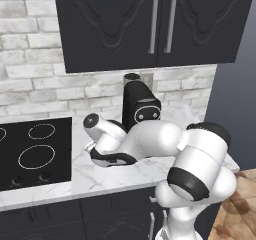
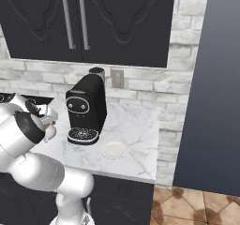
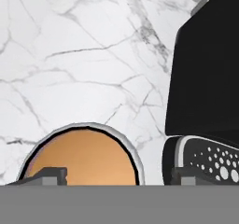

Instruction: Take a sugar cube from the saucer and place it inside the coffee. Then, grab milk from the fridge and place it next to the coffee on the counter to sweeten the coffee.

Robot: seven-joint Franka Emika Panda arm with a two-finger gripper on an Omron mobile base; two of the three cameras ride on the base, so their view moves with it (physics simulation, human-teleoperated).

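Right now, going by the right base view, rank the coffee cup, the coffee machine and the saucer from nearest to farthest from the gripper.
1. Coffee cup: right under the gripper, at the left of the counter.
2. Coffee machine: standing just to the cup's right.
3. Saucer: farther right, near the counter's front edge.

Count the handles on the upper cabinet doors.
2. Both handles are vertical bars side by side where the two doors meet, left one and right one, above the coffee machine.
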